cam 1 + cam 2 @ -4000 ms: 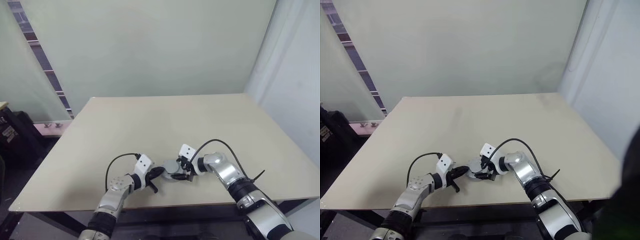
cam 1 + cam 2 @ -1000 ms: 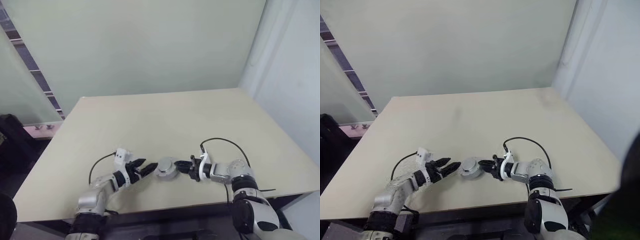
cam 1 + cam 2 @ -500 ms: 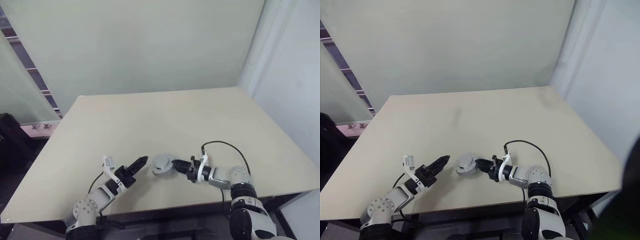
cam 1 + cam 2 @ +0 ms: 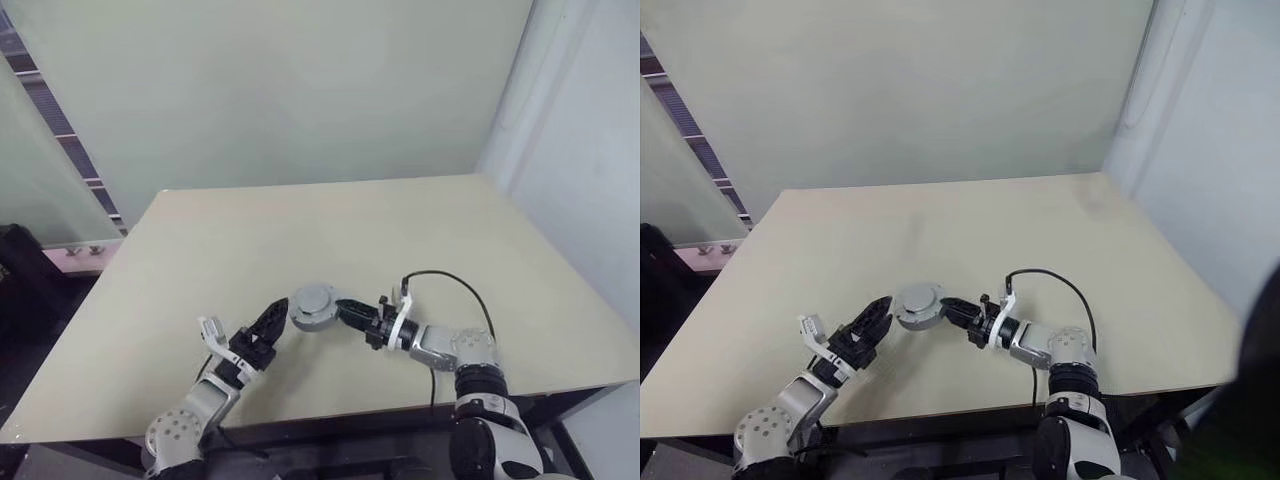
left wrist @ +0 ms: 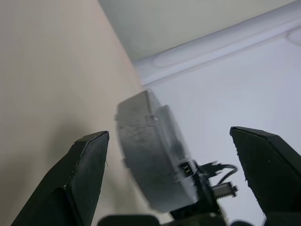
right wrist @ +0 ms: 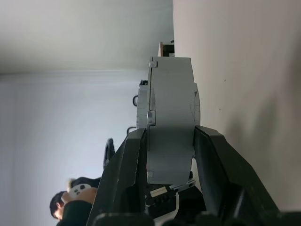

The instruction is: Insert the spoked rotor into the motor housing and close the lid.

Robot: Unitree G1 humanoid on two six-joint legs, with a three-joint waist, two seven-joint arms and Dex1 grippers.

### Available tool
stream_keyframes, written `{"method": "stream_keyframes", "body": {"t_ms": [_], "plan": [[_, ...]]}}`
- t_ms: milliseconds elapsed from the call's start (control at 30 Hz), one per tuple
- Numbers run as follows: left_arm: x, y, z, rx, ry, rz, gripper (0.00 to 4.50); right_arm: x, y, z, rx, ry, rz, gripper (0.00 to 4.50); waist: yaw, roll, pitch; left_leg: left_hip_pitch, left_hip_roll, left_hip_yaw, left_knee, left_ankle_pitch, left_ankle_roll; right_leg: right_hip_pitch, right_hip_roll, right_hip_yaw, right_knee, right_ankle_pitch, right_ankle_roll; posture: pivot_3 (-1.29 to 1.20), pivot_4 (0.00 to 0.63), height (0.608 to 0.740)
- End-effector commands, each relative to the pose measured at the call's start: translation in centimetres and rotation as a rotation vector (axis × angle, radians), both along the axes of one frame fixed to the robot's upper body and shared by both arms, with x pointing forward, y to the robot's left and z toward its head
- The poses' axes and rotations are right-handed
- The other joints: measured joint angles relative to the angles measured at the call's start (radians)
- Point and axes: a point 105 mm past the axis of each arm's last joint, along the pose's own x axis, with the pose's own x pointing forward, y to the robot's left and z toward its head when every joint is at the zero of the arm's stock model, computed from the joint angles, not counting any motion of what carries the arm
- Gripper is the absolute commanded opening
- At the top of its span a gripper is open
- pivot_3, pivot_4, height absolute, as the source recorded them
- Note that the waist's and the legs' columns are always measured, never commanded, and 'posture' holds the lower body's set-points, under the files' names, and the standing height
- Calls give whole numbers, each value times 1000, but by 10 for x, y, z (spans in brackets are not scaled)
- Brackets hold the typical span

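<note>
Eye views: closed motor housing (image 4: 313, 305), lid shut on top, is held edge-on in right gripper (image 4: 340, 307), now lifted off tabletop (image 4: 420, 230), higher than second ago, over middle of near edge. Left gripper (image 4: 272, 316) is seen spread wide, empty, turned since then, tips just beside housing.

Left wrist view: housing hangs between wide black fingers (image 5: 83, 174), not touched.

Right wrist view: housing rim is pinched by both fingers (image 6: 123, 176).

Rotor judged shut inside; task looks nearly done.
</note>
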Motion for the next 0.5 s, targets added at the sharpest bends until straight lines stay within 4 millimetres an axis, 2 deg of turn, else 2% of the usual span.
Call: {"method": "stream_keyframes", "body": {"t_ms": [33,267,500], "plan": [[4,-9,11,-27,-37,-24,4500,7,5,38,87,-117,8,1221,0,0,0,0,0,0,0,0,0,0,0,0,0,0,0,0,0,740],[10,-26,7,-61,-21,-59,4500,3,6,40,87,-122,22,1221,0,0,0,-1,0,0,1,0,0,0,0,0,0,0,0,0,0,740],[16,-30,11,-97,-37,-49,4500,-1,5,37,76,-116,32,1221,0,0,0,-2,-1,0,3,0,0,0,0,1,0,0,0,0,0,740]]}}
